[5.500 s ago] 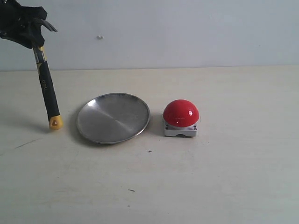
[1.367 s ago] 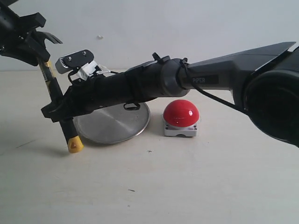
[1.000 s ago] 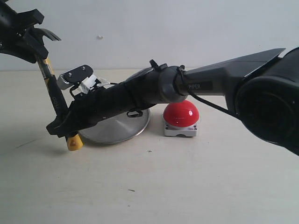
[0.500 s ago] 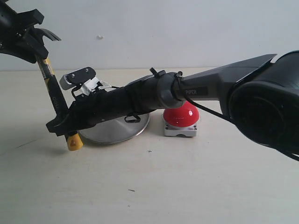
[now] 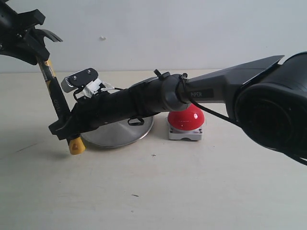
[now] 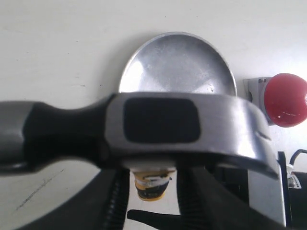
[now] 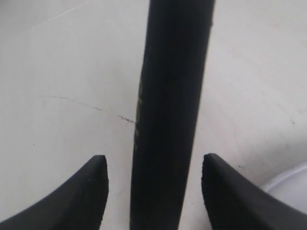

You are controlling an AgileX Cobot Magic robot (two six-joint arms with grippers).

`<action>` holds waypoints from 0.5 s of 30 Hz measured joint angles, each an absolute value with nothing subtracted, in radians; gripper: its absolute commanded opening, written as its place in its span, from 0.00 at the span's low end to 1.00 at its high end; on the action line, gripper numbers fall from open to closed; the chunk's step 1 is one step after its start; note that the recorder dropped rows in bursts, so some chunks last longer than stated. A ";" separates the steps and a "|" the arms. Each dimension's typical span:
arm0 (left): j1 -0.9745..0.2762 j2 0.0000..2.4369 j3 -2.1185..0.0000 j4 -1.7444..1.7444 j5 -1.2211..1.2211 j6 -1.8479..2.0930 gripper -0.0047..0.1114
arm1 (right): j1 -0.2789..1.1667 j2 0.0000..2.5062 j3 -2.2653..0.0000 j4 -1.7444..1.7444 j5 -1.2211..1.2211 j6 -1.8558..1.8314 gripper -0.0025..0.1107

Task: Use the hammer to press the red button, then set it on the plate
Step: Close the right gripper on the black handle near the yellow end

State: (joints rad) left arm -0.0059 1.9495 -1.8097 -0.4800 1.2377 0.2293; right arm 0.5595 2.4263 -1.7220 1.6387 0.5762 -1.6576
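Note:
The hammer (image 5: 53, 93) hangs tilted at the far left, with its yellow butt (image 5: 76, 145) just above the table. My left gripper (image 5: 34, 42) is shut on it at the neck, right under the dark head (image 6: 160, 120). My right arm reaches across the plate (image 5: 111, 136), and my right gripper (image 5: 62, 127) is open around the lower black handle (image 7: 168, 115). There is a gap between the handle and each finger. The red button (image 5: 190, 118) sits right of the plate, partly behind the right arm.
The right forearm (image 5: 158, 96) spans the scene above the plate and carries a small grey camera block (image 5: 79, 79). A pale wall stands behind the table. Bare tabletop lies in front of the plate and button.
The right arm came in from the right and set its open fingers around the handle. The hammer's butt swung toward the plate. Almost nothing moved in the last half second.

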 measured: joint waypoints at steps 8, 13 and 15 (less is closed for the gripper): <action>-0.006 1.949 -1.810 -0.480 1.238 0.229 0.04 | 0.559 2.426 -1.722 1.639 0.574 -1.658 0.14; -0.006 1.949 -1.810 -0.480 1.244 0.229 0.04 | 0.559 2.426 -1.722 1.644 0.568 -1.656 0.02; -0.006 1.949 -1.810 -0.480 1.246 0.229 0.04 | 0.559 2.426 -1.722 1.644 0.575 -1.658 0.02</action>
